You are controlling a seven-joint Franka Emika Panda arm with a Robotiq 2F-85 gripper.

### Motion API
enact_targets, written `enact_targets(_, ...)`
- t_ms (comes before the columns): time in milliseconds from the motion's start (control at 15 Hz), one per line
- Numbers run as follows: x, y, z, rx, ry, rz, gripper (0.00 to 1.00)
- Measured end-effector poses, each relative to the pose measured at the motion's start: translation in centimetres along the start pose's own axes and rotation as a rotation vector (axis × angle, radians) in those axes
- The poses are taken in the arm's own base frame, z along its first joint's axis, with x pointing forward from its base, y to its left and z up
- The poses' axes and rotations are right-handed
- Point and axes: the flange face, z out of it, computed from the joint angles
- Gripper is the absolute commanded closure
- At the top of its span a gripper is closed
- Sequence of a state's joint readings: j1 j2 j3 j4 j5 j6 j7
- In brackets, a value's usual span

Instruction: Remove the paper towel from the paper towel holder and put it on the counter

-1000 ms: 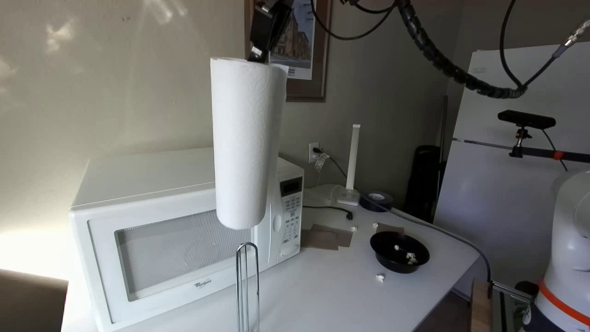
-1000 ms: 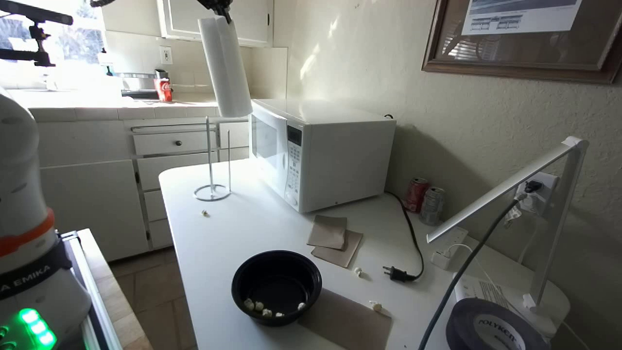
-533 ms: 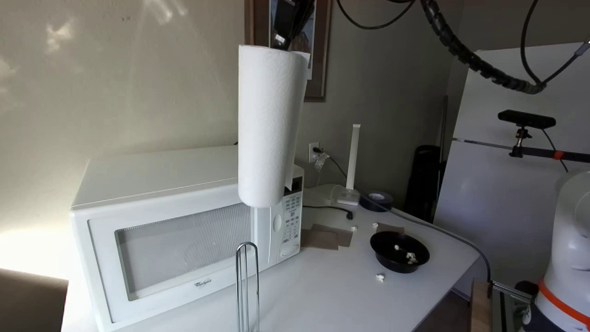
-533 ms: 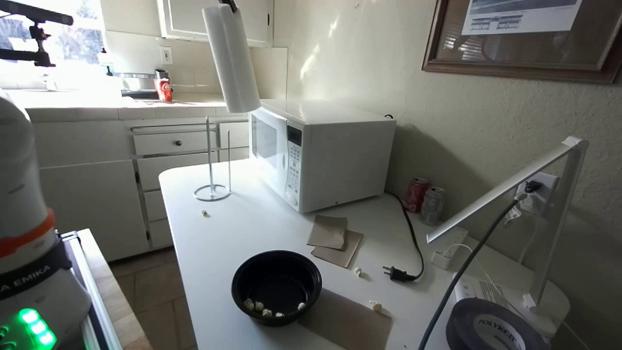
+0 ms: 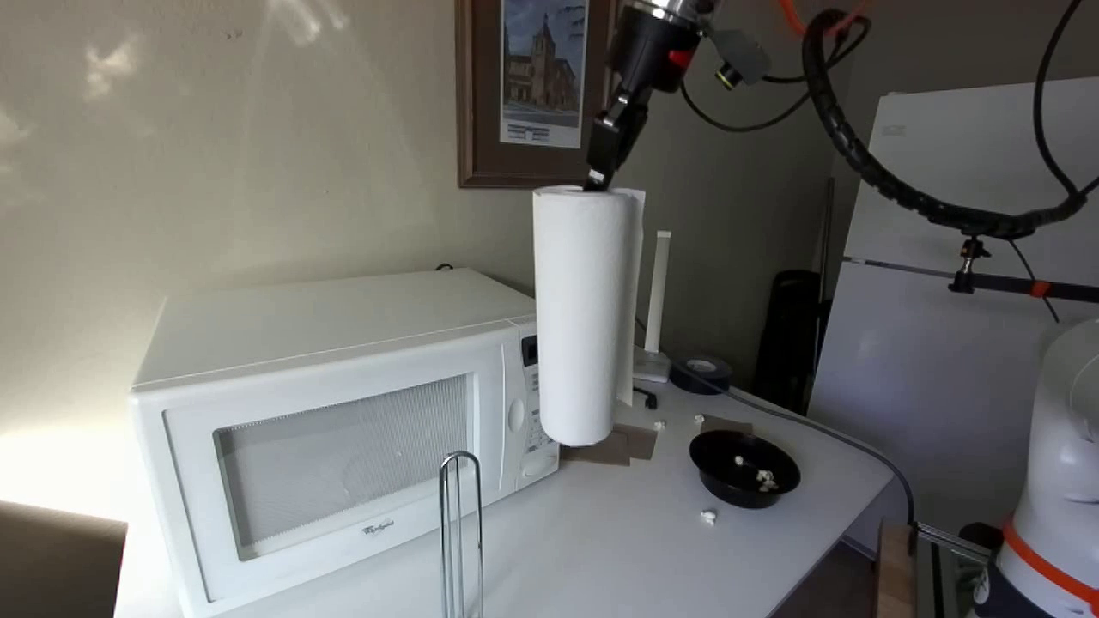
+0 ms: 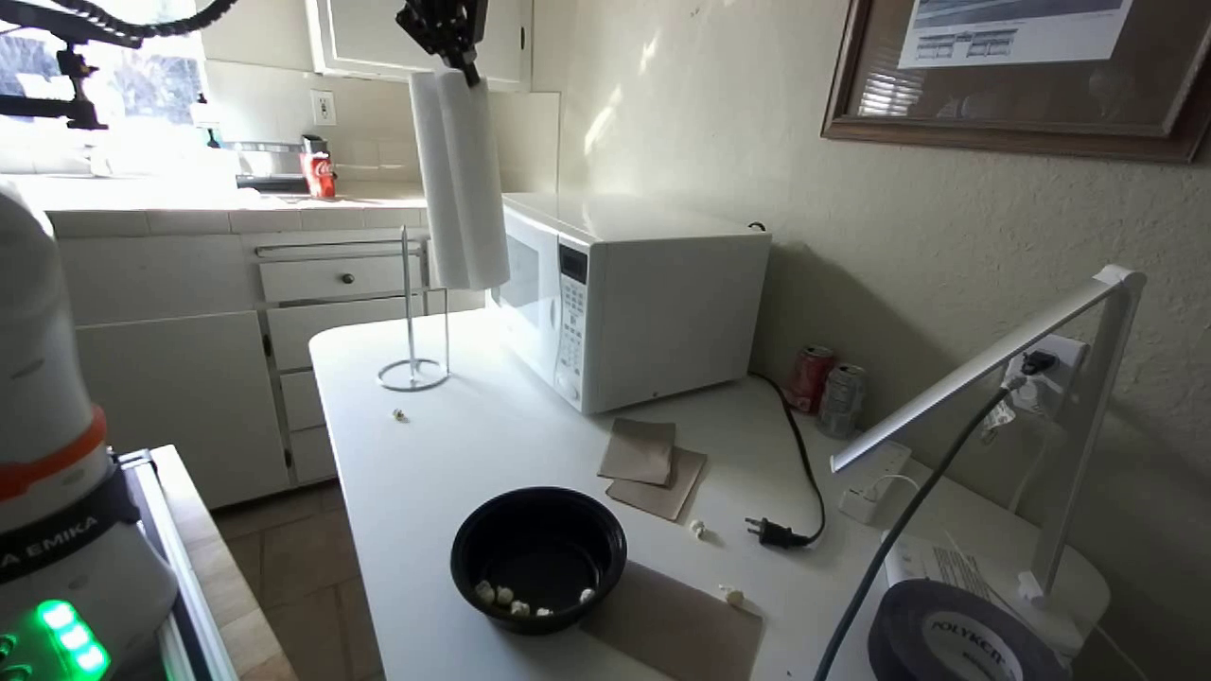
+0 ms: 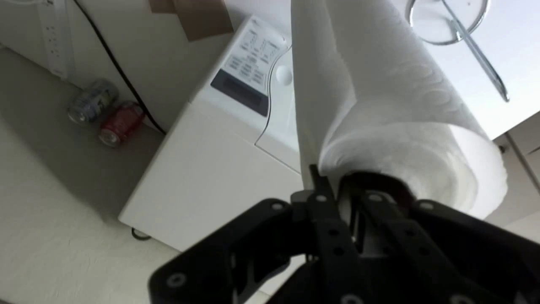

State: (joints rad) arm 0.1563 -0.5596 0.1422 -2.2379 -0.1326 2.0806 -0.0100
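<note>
Nearest, the gripper [image 7: 337, 181] pinched the top edge of the paper towel [image 7: 379, 84], one jaw seemingly inside the roll, one outside, presumably leaving the base free for standing. It hung slightly tilted in mid-air, near the microwave [image 7: 211, 177]. Beyond, the paper towel holder [image 7: 481, 63] stood apart on the counter [image 6: 464, 445].

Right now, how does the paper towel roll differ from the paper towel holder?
The paper towel roll is a thick white cylinder; the paper towel holder is a thin, silvery wire stand. The roll hangs from the gripper, up off the counter, while the holder stands on it. You can see through the open holder, but not through the side of the roll. Both are taller than they are wide.
</note>
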Motion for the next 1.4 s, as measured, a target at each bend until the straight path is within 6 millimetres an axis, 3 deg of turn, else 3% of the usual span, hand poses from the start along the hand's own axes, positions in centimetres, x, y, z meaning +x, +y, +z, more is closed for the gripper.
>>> enact_targets(400,-5.9,-0.8,7.1,0.01,-0.04,0.009,0.97)
enact_targets(800,-10.1,-1.9,12.8,0.02,-0.034,0.023,0.97)
enact_targets(1000,-11.4,-1.9,14.4,0.021,-0.037,0.038,0.97)
enact_targets(1400,-11.2,-1.3,15.1,0.018,-0.032,0.068,0.97)
